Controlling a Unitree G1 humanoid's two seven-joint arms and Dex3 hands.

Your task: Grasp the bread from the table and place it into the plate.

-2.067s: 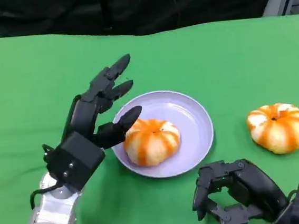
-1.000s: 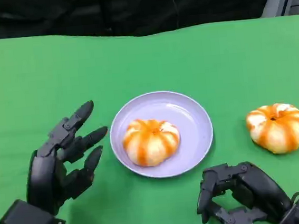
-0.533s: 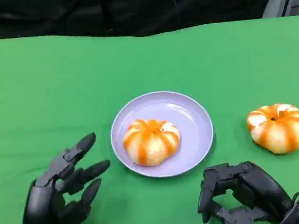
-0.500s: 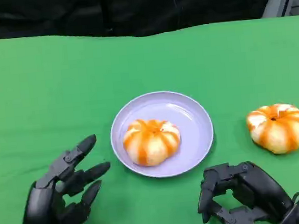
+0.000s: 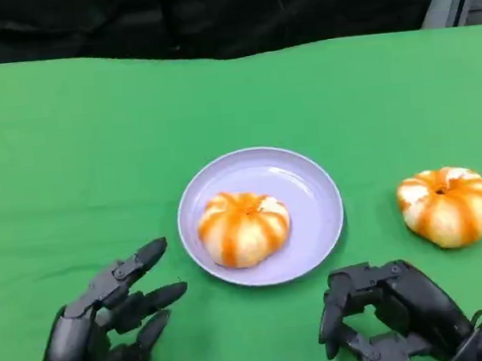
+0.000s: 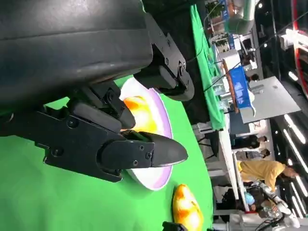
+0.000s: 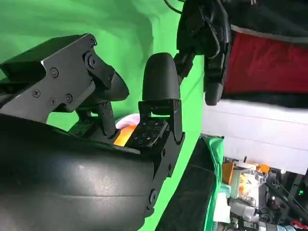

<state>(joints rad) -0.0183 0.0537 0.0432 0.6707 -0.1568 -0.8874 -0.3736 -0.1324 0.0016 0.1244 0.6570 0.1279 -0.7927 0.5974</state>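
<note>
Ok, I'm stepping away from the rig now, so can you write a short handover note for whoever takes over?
Left hand: open, fingers spread, holds nothing, low left of the plate.
Right hand: fingers curled in, empty, near the plate's front right.
One bread lies in the plate: done.
A second bread sits on the green table, right of the plate, untouched; it may be left to place.

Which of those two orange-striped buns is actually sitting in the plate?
The bread in the middle of the picture lies in the lilac plate. The other bread sits on the bare green table, off to the robot's right, apart from the plate.
</note>
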